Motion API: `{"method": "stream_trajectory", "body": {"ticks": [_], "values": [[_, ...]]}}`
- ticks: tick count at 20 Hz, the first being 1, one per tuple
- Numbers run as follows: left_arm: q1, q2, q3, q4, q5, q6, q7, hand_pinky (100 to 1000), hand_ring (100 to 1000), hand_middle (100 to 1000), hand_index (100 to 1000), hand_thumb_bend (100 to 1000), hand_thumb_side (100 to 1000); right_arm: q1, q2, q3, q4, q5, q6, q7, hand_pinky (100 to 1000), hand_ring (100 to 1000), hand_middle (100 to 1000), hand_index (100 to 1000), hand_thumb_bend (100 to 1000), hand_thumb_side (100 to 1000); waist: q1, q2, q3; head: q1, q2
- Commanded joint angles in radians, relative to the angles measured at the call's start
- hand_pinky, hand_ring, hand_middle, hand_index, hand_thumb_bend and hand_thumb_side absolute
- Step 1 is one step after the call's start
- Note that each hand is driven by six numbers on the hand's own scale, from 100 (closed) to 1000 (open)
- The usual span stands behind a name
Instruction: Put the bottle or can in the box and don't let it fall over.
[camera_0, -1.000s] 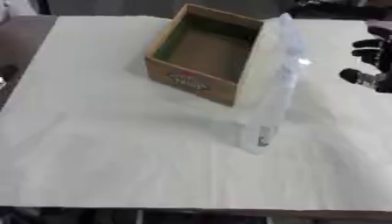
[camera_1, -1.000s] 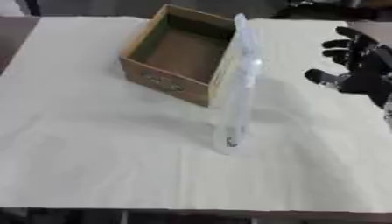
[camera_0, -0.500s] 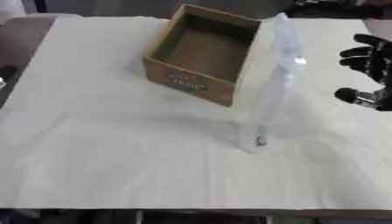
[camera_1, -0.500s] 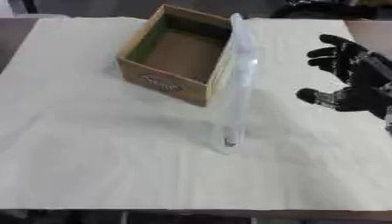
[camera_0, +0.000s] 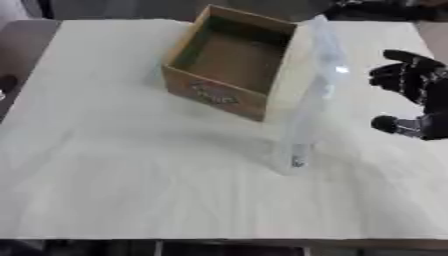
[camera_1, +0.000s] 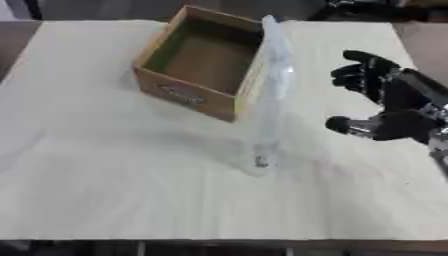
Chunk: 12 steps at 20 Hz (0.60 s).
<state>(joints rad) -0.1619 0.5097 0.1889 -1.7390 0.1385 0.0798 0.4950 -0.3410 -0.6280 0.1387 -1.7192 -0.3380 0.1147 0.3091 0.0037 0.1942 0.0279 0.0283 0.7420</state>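
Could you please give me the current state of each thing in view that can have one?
Bottle: clear, upright on the table, beside the box, not held.
Box: open at the top, nothing seen inside.
Right hand: open, thumb apart from the fingers, to the right of the bottle, not touching it.
Left hand: not in view.

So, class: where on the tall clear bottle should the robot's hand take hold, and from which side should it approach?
Probably around the middle of the clear bottle, coming from its right, where the open right hand is moving in. The bottle stands upright, tall and slim, so a low or top grip could tip it. The cardboard box blocks its left side.
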Motion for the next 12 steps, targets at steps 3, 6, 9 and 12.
{"method": "stream_trajectory", "body": {"ticks": [3,6,9,12], "values": [[-0.008,0.018,0.011,-0.016,0.005,-0.004,-0.001,830,741,708,788,920,135,-0.013,0.033,0.018,-0.001,0.005,0.008,0.024,985,868,793,968,629,100,0.003,-0.013,0.000,-0.003,-0.012],[-0.010,0.019,0.010,-0.017,0.006,-0.005,-0.003,830,741,708,789,921,136,-0.024,0.056,0.031,0.013,0.013,0.010,0.036,985,868,790,964,629,100,0.005,-0.012,0.001,-0.005,-0.012],[-0.009,0.018,0.010,-0.018,0.007,-0.005,-0.005,830,741,708,789,921,136,-0.039,0.073,0.044,0.028,0.018,0.011,0.053,985,868,789,962,630,100,0.007,-0.010,0.002,-0.007,-0.011],[-0.009,0.017,0.010,-0.019,0.007,-0.006,-0.006,831,741,708,789,920,137,-0.052,0.087,0.056,0.043,0.022,0.013,0.066,986,868,790,970,632,100,0.010,-0.006,0.004,-0.007,-0.010]]}}
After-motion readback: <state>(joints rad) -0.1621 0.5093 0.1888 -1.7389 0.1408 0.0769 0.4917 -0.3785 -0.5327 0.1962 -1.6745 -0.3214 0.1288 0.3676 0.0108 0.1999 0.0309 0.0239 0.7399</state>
